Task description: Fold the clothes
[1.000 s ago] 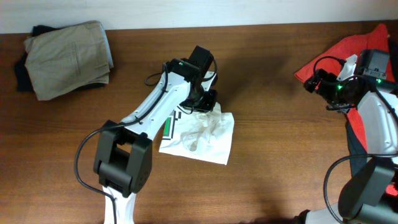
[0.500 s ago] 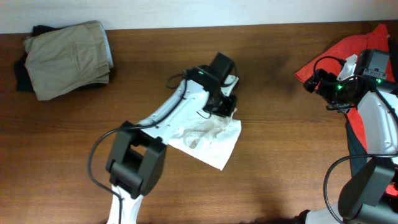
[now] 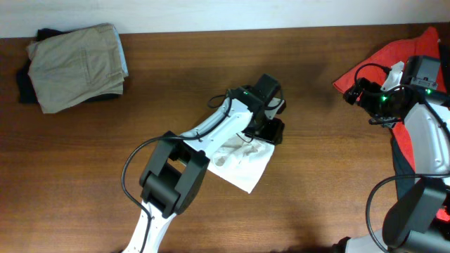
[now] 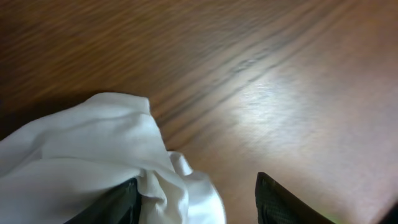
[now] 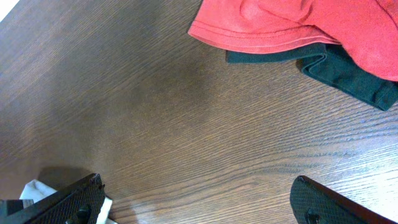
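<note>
Dragged rightward across the middle of the table (image 3: 140, 126) over the last second: the white shirt (image 3: 242, 163), towed by the left gripper (image 3: 271, 131) from near the centre toward the right half. Now lying as a crumpled, loosely doubled wad, well away from every edge, its upper right corner just under the wrist. No sign any more of the green patch, on view a second ago beside the left arm; covered by the arm or folded under, cannot tell which

Pinched almost shut on the cloth during that pull, now standing about half apart. From the left wrist, white shirt (image 4: 81, 162) bunched against one finger (image 4: 115, 202) and spilling into the gap, the other finger (image 4: 280, 202) over bare wood. Reads as a let-go, with nothing clamped any longer, only touched

No change at the right gripper (image 3: 354, 93): spread as wide as before, empty, hovering over bare wood near the table's right edge, just beside the red garment (image 5: 292, 18) and the dark garment (image 5: 348, 74) under it

For the task, probably one fold-over pass done and dropped, yet far from a neat fold: wrinkled, uneven, likely needing smoothing or another pass. Khaki garment (image 3: 77, 67) already folded at the far left corner; red and dark heap at the right edge not yet touched
</note>
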`<state>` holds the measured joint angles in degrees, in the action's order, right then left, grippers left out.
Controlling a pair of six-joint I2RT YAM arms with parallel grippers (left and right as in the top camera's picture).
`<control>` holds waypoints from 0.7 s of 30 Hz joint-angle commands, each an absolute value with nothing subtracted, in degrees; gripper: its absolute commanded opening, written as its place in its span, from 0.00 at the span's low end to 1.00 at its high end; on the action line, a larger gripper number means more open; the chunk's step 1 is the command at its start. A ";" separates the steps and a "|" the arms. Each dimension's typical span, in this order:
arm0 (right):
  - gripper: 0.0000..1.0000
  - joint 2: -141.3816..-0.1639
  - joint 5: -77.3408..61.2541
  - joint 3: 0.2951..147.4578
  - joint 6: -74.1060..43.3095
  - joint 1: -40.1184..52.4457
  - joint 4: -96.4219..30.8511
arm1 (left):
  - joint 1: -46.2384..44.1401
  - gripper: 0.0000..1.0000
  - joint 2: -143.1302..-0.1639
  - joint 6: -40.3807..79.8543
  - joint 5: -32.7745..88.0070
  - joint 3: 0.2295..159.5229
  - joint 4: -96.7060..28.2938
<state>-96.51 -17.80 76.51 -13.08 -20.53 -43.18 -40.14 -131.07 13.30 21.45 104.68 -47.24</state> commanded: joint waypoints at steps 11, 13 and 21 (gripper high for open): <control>0.99 -95.88 -17.45 77.58 -12.95 -20.51 -43.00 | -41.39 0.99 -130.37 4.47 36.64 120.09 -62.30; 0.99 -95.88 -17.45 77.58 -12.95 -20.51 -43.00 | -41.41 0.99 -130.26 0.38 39.13 120.18 -63.81; 0.99 -95.88 -17.45 77.58 -12.95 -20.51 -43.00 | -30.76 0.99 -127.83 0.82 11.64 128.90 -84.20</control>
